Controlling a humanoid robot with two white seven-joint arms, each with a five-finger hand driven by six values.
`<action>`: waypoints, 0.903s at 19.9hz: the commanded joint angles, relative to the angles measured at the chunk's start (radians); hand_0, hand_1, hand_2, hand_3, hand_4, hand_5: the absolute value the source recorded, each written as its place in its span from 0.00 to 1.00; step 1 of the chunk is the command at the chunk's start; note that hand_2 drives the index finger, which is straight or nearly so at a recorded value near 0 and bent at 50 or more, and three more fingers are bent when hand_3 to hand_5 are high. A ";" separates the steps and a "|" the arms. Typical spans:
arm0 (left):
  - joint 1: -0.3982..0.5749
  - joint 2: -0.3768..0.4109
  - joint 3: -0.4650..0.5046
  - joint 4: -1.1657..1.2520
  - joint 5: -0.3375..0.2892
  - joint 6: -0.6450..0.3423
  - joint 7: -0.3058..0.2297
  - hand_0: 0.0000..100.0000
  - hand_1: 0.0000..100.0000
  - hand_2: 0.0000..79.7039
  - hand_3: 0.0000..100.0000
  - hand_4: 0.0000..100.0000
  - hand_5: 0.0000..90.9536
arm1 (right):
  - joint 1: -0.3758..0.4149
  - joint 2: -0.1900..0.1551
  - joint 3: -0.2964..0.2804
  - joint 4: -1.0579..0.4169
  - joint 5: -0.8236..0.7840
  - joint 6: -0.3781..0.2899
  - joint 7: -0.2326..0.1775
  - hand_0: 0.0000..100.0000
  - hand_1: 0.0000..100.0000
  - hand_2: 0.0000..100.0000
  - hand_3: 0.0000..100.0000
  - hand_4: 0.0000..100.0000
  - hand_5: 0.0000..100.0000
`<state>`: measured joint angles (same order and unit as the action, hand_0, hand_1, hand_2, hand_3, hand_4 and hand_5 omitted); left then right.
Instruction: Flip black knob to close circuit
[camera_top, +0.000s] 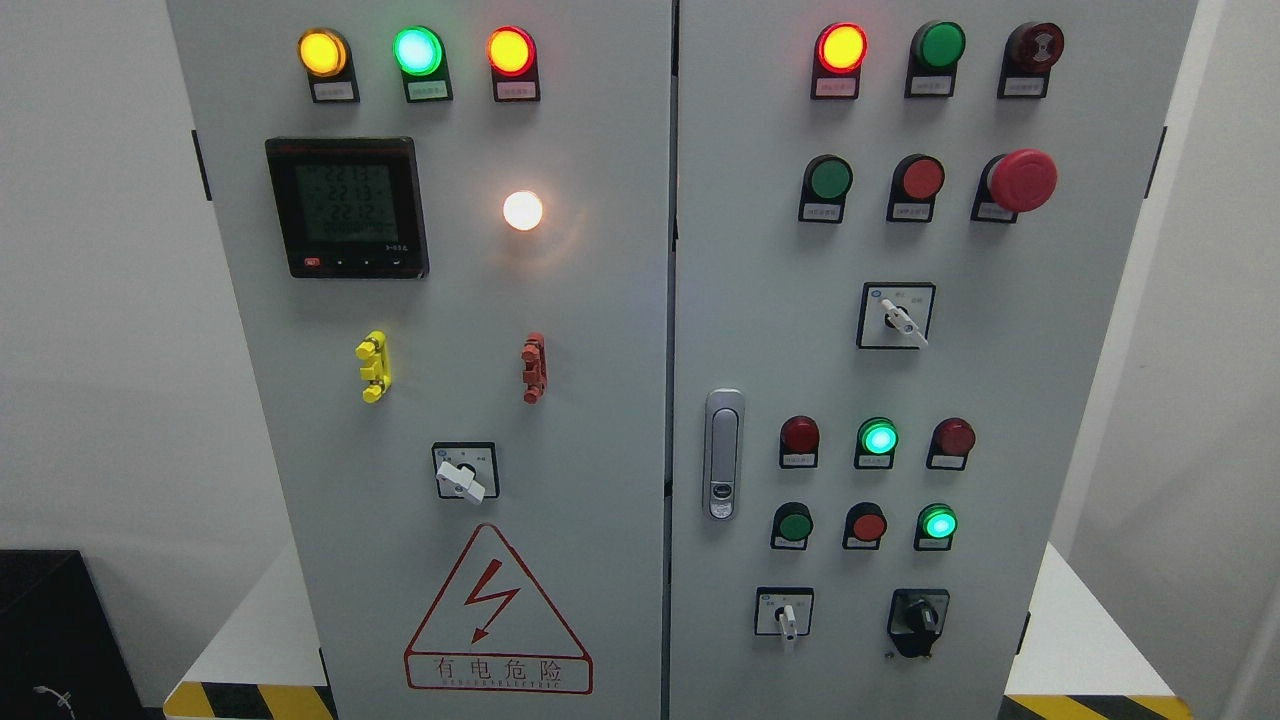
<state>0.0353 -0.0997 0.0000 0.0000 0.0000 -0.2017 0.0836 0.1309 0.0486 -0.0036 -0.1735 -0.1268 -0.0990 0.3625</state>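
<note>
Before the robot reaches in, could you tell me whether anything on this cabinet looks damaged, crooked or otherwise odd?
Nothing stands out. The black knob sits intact at the lower right of the right door, the lamps and buttons sit in even rows, and the warning sticker lies flat. Neither hand is in view.

The small labels (335, 91) under the lights and buttons are too tiny to read. The numbers on the meter screen (346, 203) are dim and blurry. The grey cabinet (600, 400) is cut off at the top and bottom. The black box (45, 630) at the near left is cut off too.
</note>
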 joint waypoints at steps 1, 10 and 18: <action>0.000 0.000 -0.020 0.021 -0.021 0.001 0.001 0.00 0.00 0.00 0.00 0.00 0.00 | -0.004 0.011 0.059 -0.003 0.012 0.001 -0.010 0.00 0.12 0.00 0.00 0.00 0.00; 0.000 0.000 -0.020 0.021 -0.020 0.001 0.001 0.00 0.00 0.00 0.00 0.00 0.00 | -0.025 0.010 0.048 -0.004 0.036 -0.005 -0.007 0.00 0.12 0.00 0.00 0.00 0.00; 0.000 0.000 -0.020 0.021 -0.021 0.001 0.001 0.00 0.00 0.00 0.00 0.00 0.00 | -0.022 -0.013 0.043 -0.181 0.035 -0.060 -0.004 0.00 0.13 0.00 0.00 0.00 0.00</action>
<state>0.0353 -0.0997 0.0000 0.0000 0.0000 -0.2017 0.0836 0.1111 0.0500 0.0365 -0.2253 -0.0928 -0.1361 0.3564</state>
